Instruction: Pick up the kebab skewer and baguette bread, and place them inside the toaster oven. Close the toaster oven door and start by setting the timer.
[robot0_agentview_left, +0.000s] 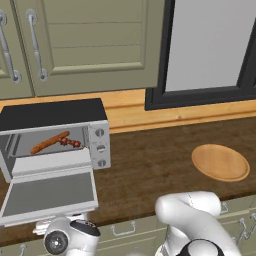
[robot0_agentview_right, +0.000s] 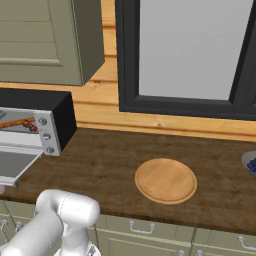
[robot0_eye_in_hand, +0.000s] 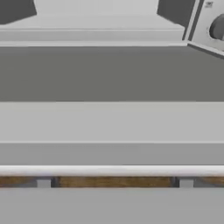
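The toaster oven is sitting at the counter's left end w/ the toaster oven door hanging fully open, flat. Inside, the baguette bread is lying diagonally on the rack, the kebab skewer touching its right end. The gripper is hovering low, just in front of the door edge, fingers not in view; by all signs spread wide, holding nothing. Further right, a round wooden plate is sitting well apart from the oven.
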